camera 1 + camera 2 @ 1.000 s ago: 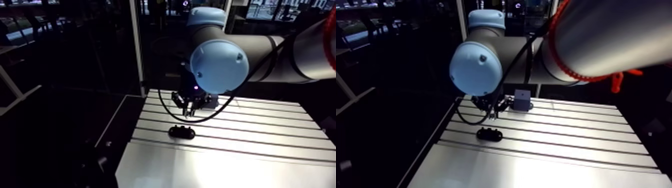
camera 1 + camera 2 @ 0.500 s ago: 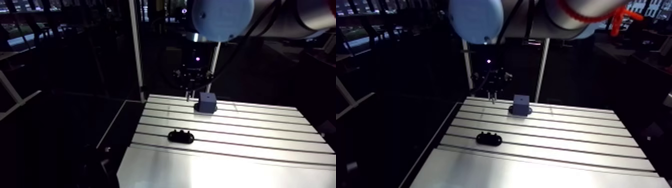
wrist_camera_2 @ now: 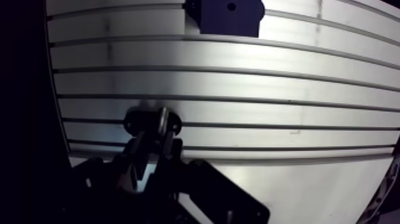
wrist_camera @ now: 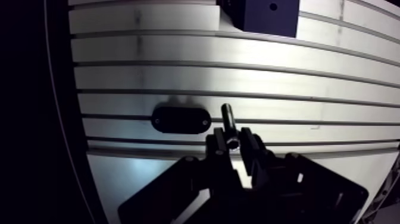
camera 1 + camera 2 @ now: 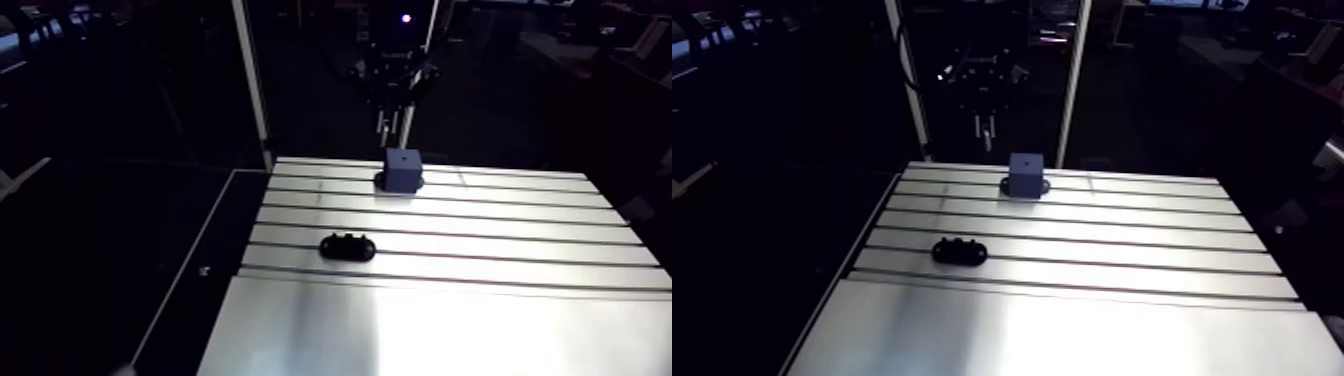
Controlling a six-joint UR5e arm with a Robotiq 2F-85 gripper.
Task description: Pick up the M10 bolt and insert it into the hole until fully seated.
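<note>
In the wrist view my gripper [image 4: 235,143] is shut on the M10 bolt [image 4: 229,122], a dark shank that sticks out ahead of the fingertips. It hangs high over the table. Under it and slightly to one side lies a black oval holder [image 4: 180,119] on the slotted table [image 4: 297,71]. Far ahead stands a blue block [image 4: 269,13] with a small round hole in its top. In the arm view the gripper [image 5: 386,100] hovers high above the table, nearly over the black holder, with the bolt [image 5: 986,132] pointing down.
The black oval holder [image 5: 347,247] lies across a slot left of the table's middle. A white upright post [image 5: 250,85] stands at the far left corner, and another post [image 5: 1075,85] rises behind the block. The table's left edge [image 5: 215,265] drops into darkness.
The gripper has risen from just above the black holder and is now high above the table, still nearly over the holder, carrying the bolt. The arm camera has shifted too.
</note>
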